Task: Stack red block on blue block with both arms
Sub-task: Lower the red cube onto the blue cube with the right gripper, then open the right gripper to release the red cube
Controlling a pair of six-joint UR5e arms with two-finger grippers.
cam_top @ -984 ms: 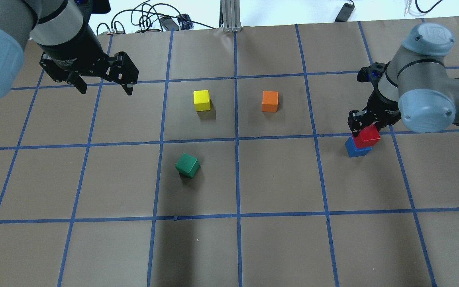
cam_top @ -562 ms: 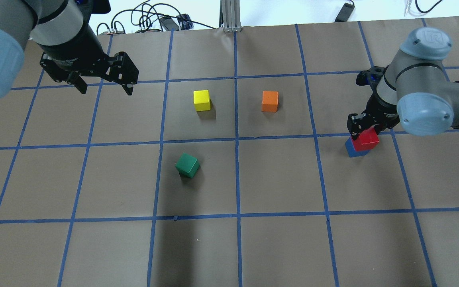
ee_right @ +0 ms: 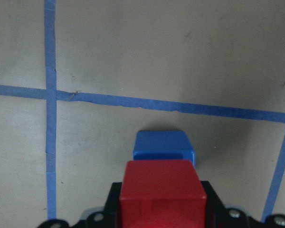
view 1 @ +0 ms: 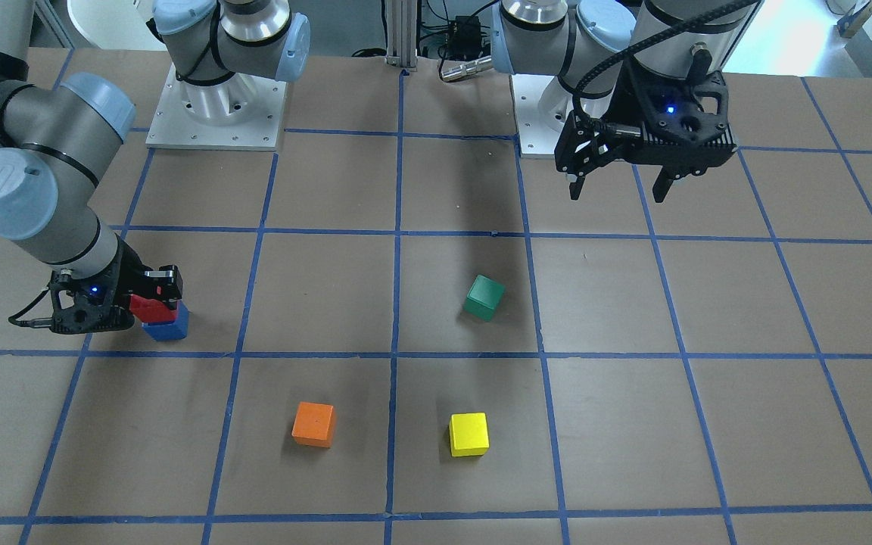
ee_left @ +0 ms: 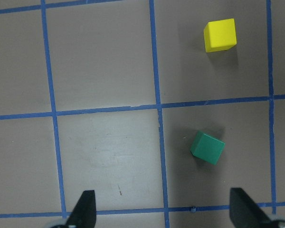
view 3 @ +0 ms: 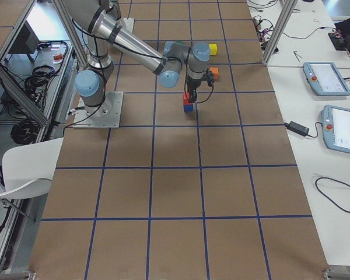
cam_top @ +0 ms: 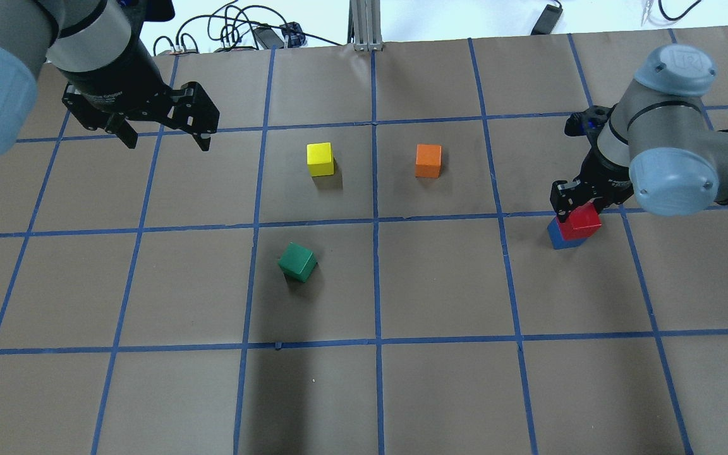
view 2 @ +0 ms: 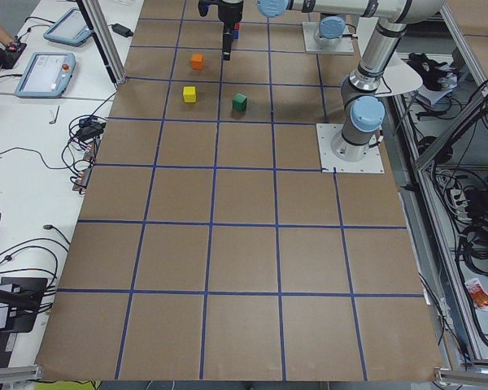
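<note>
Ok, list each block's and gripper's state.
red block, gripped, over blue block
blue block, on table, under red block
right gripper, shut on red block
left gripper, open, empty
green block, on table, skewed
yellow block, on table
orange block, on table

**Overhead view:** fixed behind the robot, high, looking forward and down on the table. **Front-facing view:** from the opposite side, steep, with the robot bases at 12 o'clock. **Left and right side views:** distant, each from one table end, looking along it. **Left wrist view:** close, straight down. It shares the green block and, at 1 o'clock, the yellow block with the overhead view. **Right wrist view:** closest, with the red block at 6 o'clock and the blue block just beyond. Both also show in the front-facing view.
</note>
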